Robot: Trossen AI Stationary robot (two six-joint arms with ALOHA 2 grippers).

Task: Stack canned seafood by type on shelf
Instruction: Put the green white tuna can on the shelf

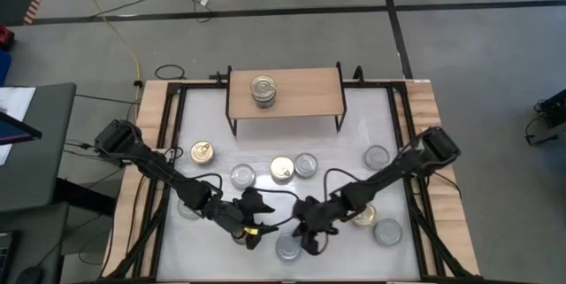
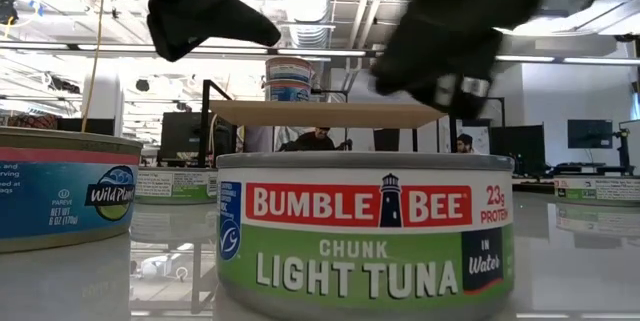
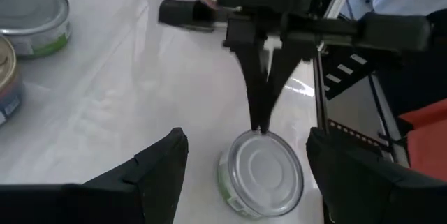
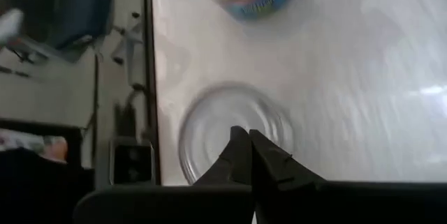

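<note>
Tins, shelf and table: materials and finishes.
The nearest tin (image 2: 365, 233) has a glossy printed paper label in green, red and white and a dull grey metal rim; its lid (image 3: 266, 172) is smooth, brushed silver metal. Another lid (image 1: 202, 152) is shiny gold metal. The shelf (image 1: 286, 92) is matt light wood on thin black metal legs. The table (image 1: 354, 129) is smooth, glossy white and mirrors the tins. The grippers' fingers (image 3: 159, 161) look matt black plastic.
</note>
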